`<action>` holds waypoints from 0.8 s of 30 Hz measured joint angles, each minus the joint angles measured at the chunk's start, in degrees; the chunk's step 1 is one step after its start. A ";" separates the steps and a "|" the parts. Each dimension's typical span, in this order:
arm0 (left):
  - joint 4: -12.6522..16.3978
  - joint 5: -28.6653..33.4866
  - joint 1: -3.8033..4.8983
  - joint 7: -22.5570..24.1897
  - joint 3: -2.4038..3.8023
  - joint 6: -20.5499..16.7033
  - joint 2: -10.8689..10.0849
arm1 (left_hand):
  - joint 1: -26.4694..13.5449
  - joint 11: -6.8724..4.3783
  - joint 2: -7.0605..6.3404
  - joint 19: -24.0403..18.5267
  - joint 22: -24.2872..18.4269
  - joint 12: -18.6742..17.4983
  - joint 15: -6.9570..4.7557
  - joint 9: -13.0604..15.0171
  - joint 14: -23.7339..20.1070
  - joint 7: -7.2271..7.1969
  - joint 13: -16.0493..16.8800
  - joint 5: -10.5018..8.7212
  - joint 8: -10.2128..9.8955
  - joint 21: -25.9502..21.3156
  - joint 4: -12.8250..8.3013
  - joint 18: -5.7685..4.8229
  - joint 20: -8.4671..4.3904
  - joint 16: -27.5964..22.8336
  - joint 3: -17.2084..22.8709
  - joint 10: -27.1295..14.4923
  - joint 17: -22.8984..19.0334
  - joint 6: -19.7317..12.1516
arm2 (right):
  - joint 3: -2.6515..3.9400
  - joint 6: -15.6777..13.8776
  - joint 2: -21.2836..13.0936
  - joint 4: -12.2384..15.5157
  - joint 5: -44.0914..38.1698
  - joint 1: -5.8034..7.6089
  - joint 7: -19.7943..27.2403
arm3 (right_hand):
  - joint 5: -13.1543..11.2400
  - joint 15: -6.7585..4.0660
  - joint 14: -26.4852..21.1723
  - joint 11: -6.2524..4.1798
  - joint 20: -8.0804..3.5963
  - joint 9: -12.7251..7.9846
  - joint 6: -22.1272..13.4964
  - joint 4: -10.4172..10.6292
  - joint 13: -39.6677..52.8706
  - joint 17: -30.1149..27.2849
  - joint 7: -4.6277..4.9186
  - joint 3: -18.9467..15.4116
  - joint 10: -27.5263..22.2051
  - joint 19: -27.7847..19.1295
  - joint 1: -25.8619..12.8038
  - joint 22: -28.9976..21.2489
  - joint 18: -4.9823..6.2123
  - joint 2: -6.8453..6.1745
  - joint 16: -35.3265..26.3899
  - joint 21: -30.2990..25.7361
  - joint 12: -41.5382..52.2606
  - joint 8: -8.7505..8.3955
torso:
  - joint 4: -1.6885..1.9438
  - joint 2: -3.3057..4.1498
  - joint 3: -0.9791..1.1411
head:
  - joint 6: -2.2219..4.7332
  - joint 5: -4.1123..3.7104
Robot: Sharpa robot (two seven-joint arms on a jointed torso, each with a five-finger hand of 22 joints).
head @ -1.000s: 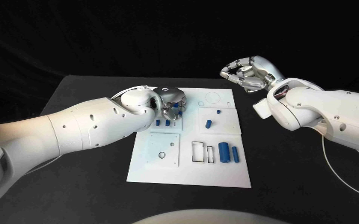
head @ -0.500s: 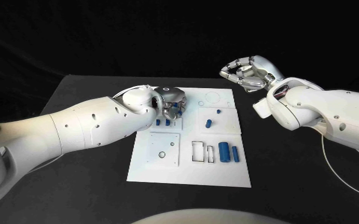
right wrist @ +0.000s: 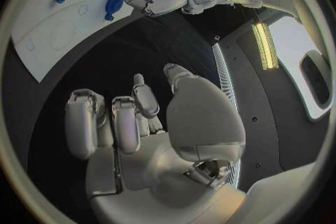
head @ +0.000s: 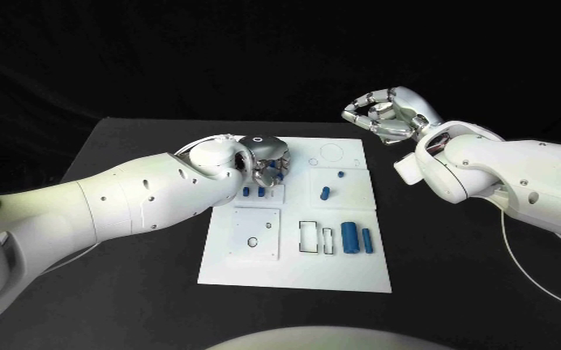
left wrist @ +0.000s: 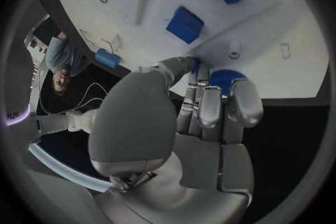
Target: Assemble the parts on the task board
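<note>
A: Left silver many-fingered hand (head: 267, 160) over far-left part of flat white task board (head: 263, 269), fingers curled round a small blue part (left wrist: 225, 76); in left wrist view, blue visible betw. fingertips. Held, by the look of it.

B: Right silver hand (head: 389, 113)?

A: Raised off board's far-right corner, well apart from it, fingers curled in, nothing in them.

B: Other parts?

A: Two blue blocks (head: 254, 192) just beside left hand, blue peg (head: 326, 192) mid-board, two blue cylinders (head: 357, 239) at near-right.

B: Risks?

A: Part mostly hidden by fingers, so alignment w/ its slot hard to judge; tilted insertion could jam. Could also knock the blocks close by.

B: Vs. 1 s ago?

A: Left hand barely shifted, part tucked slightly deeper. Right hand unchanged.
</note>
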 measured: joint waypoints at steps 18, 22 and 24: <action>8.47 2.09 0.12 1.04 3.64 -3.24 -8.65 | -0.58 -0.09 -0.27 0.20 0.21 -1.70 0.20 -0.31 0.20 0.20 -0.26 -0.02 -0.66 0.26 -0.28 0.01 0.20 0.00 0.27 0.90 -0.23 0.61 | 0.01 -0.04 -0.18 -0.22 0.01 0.00 0.08 | 0.00 0.00 0.00 0.00 0.00 0.01 0.00 0.00 0.00 0.00 0.00 0.00 0.00 0.00 0.30 -0.01 0.00 0.30 0.00 0.00 0.00 0.25 | 0.24 -0.12 -0.05 | 0.70 -0.04; 9.19 2.81 0.13 1.02 3.83 -3.12 -10.14 | -0.72 0.10 -0.12 0.20 0.27 -2.00 0.20 -0.32 0.20 0.20 -0.36 -0.02 -0.79 0.25 -0.27 0.01 0.20 -0.01 0.27 1.10 -0.37 0.61 | 0.01 -0.04 -0.23 -0.24 0.01 0.00 0.08 | 0.00 0.00 0.00 0.00 0.00 0.01 0.00 0.00 0.00 0.02 0.00 0.00 0.00 0.00 0.30 0.00 0.00 0.30 0.00 0.00 0.00 0.25 | 0.24 -0.09 -0.08 | 0.79 0.06; 9.22 3.09 0.15 0.98 3.86 -2.95 -10.55 | -0.95 0.11 -0.34 0.20 0.27 -2.02 0.20 -0.32 0.20 0.20 -0.36 -0.02 -0.96 0.26 -0.27 0.01 0.20 -0.01 0.27 1.11 -0.41 0.61 | 0.01 -0.04 -0.25 -0.24 0.01 -0.01 0.08 | 0.00 0.00 0.00 0.00 0.00 0.01 0.00 0.00 0.00 0.04 0.00 0.00 0.00 0.00 0.30 0.03 0.00 0.31 0.00 0.00 0.00 0.25 | 0.23 -0.07 -0.07 | 0.80 0.12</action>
